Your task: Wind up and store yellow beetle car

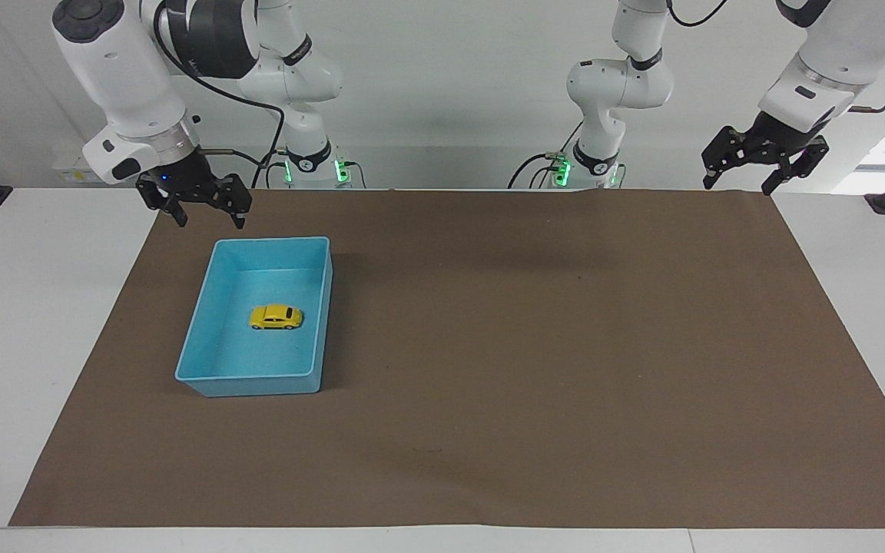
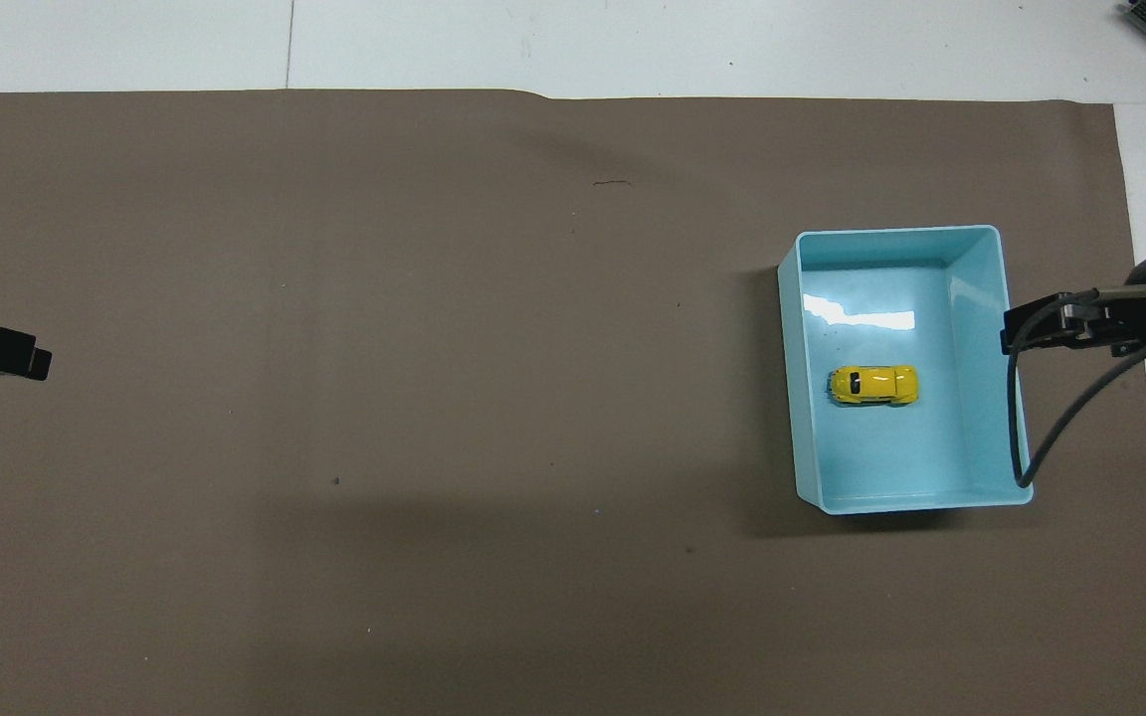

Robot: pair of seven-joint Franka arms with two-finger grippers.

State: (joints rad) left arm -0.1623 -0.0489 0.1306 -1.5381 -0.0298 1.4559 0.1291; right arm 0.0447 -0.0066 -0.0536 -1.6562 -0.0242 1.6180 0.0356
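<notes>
Inside the bin (image 1: 204, 361), the car (image 1: 276, 316) lies crosswise, below the right gripper (image 1: 205, 217); both grippers' jaws released.

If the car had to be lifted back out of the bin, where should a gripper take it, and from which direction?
Probably from straight above, fingers across the car's narrow body at mid-length. It sits upright on its wheels mid-floor in the bin, whose walls block a side approach. The open right gripper is closest.
</notes>
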